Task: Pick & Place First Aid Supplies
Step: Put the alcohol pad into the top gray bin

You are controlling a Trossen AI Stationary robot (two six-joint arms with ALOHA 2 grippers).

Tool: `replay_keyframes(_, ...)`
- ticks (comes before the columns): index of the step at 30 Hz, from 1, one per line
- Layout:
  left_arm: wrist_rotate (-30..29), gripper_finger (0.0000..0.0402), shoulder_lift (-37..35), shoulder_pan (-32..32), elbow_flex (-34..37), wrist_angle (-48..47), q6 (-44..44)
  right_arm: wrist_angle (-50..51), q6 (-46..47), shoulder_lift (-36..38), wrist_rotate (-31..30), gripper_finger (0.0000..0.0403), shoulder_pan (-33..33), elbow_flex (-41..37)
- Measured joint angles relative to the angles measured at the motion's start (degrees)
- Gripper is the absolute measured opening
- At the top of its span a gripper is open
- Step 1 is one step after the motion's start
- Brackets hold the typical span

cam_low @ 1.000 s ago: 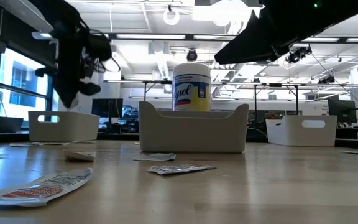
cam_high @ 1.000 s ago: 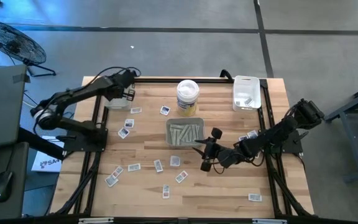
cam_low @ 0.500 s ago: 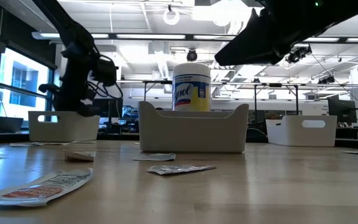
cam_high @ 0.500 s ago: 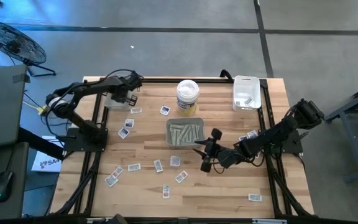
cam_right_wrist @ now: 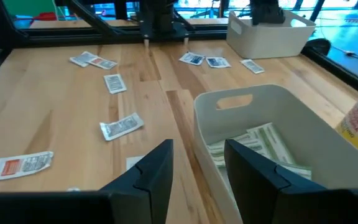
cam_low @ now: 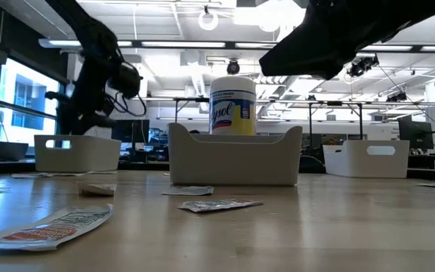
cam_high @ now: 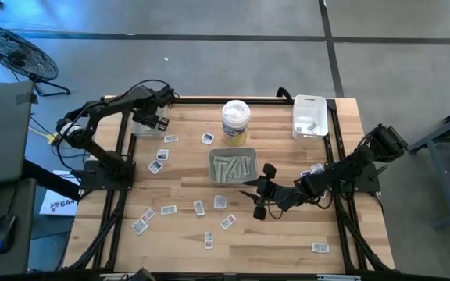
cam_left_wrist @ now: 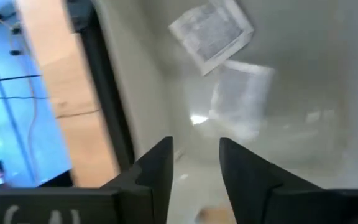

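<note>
The left claw (cam_left_wrist: 194, 165) hangs inside the white tray (cam_high: 141, 125) at the tabletop's far left corner, fingers parted and empty; 2 square packets (cam_left_wrist: 211, 28) lie on the tray floor just ahead of the tips. The drop looks done, so the thing now is to lift straight up clear of the tray wall before swinging toward the loose packets (cam_high: 156, 166) nearby. The right claw (cam_right_wrist: 197, 165) waits open beside the grey tray (cam_right_wrist: 272, 124) of long strips (cam_right_wrist: 260, 142), more packets (cam_right_wrist: 122, 126) scattered beyond it.
</note>
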State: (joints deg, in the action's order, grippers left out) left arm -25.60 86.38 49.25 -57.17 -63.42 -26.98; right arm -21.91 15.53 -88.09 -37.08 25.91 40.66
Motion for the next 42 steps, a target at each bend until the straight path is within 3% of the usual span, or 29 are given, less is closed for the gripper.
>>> replay_keyframes(5,-1.19,0.013,-4.85,-6.41,-4.71,-10.83,-2.38,-0.23,0.1,0.0,0.72,0.0138,0.0,0.0)
replay_keyframes(10,2.36,0.013,-11.86,-16.48,-4.84,-11.14,-9.12,-1.4,2.0,0.0,0.6,0.0138,0.99,-0.01)
replay_keyframes(17,4.85,0.013,-16.59,-35.14,2.71,-9.62,-20.59,-1.99,2.03,0.0,-0.52,0.0138,4.58,-0.02)
replay_keyframes(22,7.87,0.013,-16.69,-42.06,11.63,-7.03,-22.47,-2.0,2.45,0.0,-2.45,0.0138,6.76,-0.01)
replay_keyframes(26,8.15,0.0131,-16.69,-41.33,17.87,-2.75,-22.24,-1.99,2.45,0.0,-3.11,0.0138,7.27,-0.02)
replay_keyframes(32,10.65,0.0131,-16.69,-36.55,23.66,9.65,-11.49,-1.99,2.45,0.0,-2.93,0.0138,6.58,-0.02)
replay_keyframes(36,14.37,0.0131,-16.69,-34.31,24.13,12.15,-8.12,-2.01,2.45,0.0,-2.9,0.0138,6.34,-0.01)
replay_keyframes(42,14.59,0.0131,-16.66,-31.86,24.15,12.72,-11.61,-2.08,2.47,0.0,-2.85,0.0138,6.34,-0.01)
